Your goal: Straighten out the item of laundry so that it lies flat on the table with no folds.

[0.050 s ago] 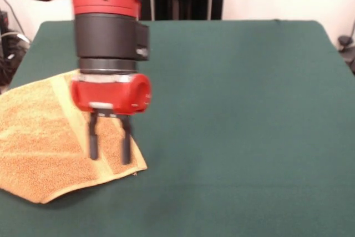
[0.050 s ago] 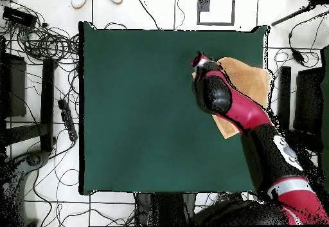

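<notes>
Lying at the far left of the front view, the towel (image 1: 41,142) sat on the green counter (image 1: 238,120), its left part running past the counter's left edge and out of frame. Orange-tan terry, w/ a paler yellowish stripe crossing it diagonally from top to the near right corner. Towel wasn't flat: the outline was irregular and the near edge curved round.

Just right of the towel's middle, the red and black arm (image 1: 108,31) came down from above. The gripper (image 1: 110,145) hung over the towel's right-hand part, near the pale stripe; two dark fingers (image 1: 93,140) pointed down, parted by a modest gap, nothing between them. The tips were clear of the cloth.

Rest of the counter to the right was bare green.

Overhead view: towel (image 2: 247,80) sat at the counter's (image 2: 148,108) right side near the top corner, arm (image 2: 222,99) covering part of it. Cables (image 2: 38,44) lay on the floor at left.
</notes>
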